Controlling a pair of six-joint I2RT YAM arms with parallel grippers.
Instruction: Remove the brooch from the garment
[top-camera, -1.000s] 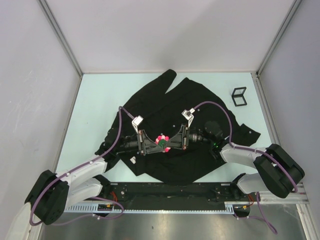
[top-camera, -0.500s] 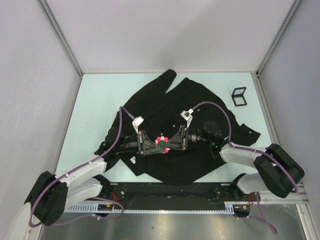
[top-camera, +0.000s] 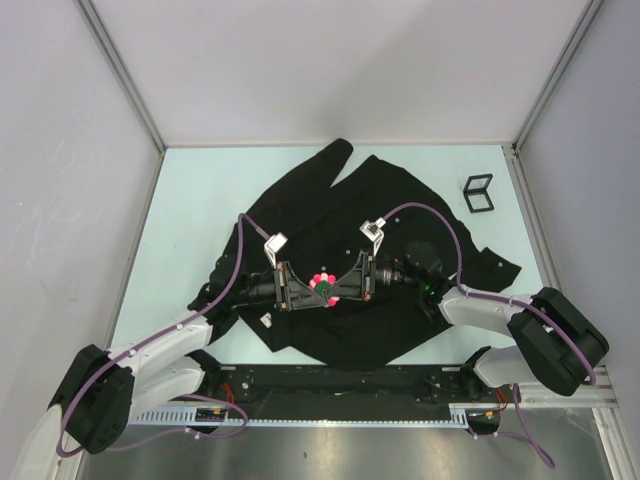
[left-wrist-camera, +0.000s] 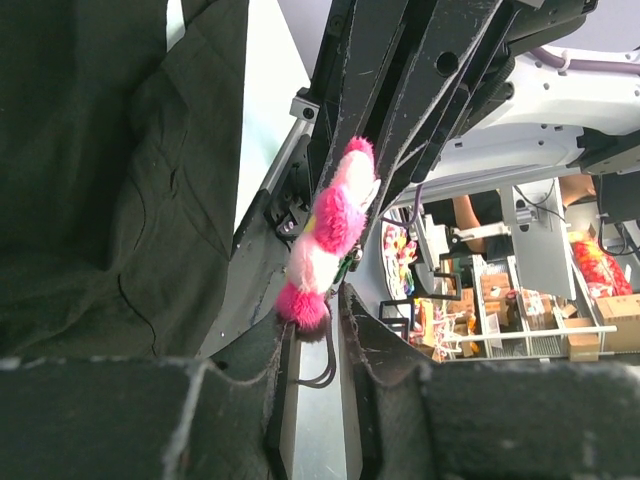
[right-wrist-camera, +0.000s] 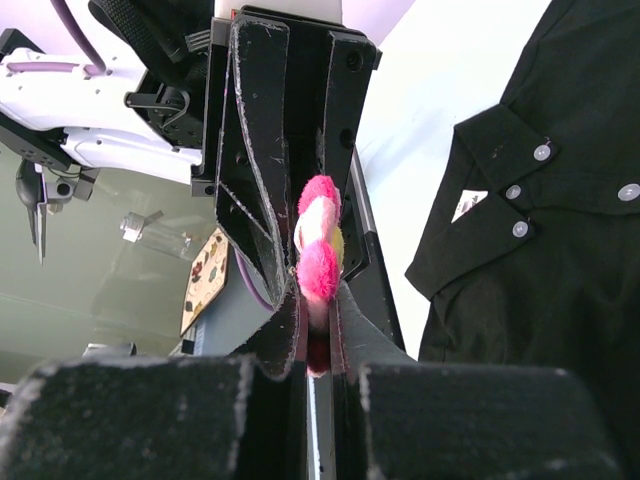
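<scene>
We judge the brooch (top-camera: 322, 285) to be already free of the garment. It hangs above the middle of the garment (top-camera: 320, 200), which lies spread out on the table (top-camera: 200, 200). The left claw (top-camera: 311, 290) nips its edge from 9 o'clock with fingers narrowly parted. The right claw (top-camera: 337, 287) pinches the opposite edge from 3 o'clock, its fingers pressed almost together. The pin has cleared the cloth. To do this well, one claw had to hold firm while the lift went straight up, so the pin would not drag fabric. From above, the green backing faces upward. In the left wrist view the brooch is edge-on, its long axis running from 7 to 1 o'clock.
</scene>
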